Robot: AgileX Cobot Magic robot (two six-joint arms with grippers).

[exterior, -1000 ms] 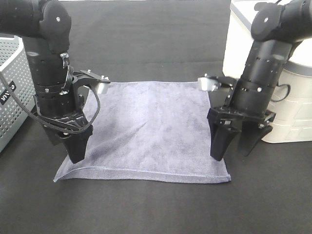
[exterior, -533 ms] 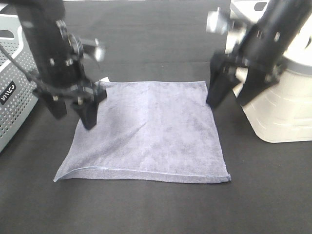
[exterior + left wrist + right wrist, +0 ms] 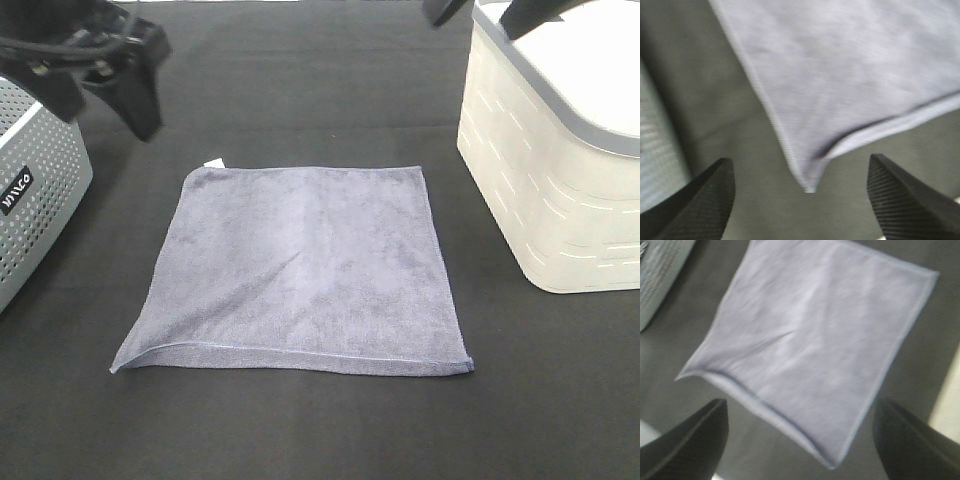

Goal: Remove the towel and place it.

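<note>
The slate blue-grey towel (image 3: pixel 300 270) lies spread flat on the black table, its small white tag (image 3: pixel 212 163) at the far left corner and its near left corner slightly lifted. High above the far left of the table, my left gripper (image 3: pixel 98 92) is open and holds nothing. In the left wrist view the left gripper (image 3: pixel 802 215) hovers well above a towel (image 3: pixel 850 75) corner. At the top edge, by the white basket, my right gripper (image 3: pixel 485 12) is open and empty. The right wrist view shows the right gripper (image 3: pixel 800 450) far above the whole towel (image 3: pixel 815 345).
A grey perforated basket (image 3: pixel 30 200) stands at the table's left edge, also visible as the grey basket (image 3: pixel 660 270) and the grey basket (image 3: pixel 655 165). A white slotted basket (image 3: pixel 560 180) with a grey rim stands at the right. Bare black table surrounds the towel.
Both arms have risen and drawn back from the towel's near corners to the far edge of the view. Both grippers stayed open. The towel has not moved.
</note>
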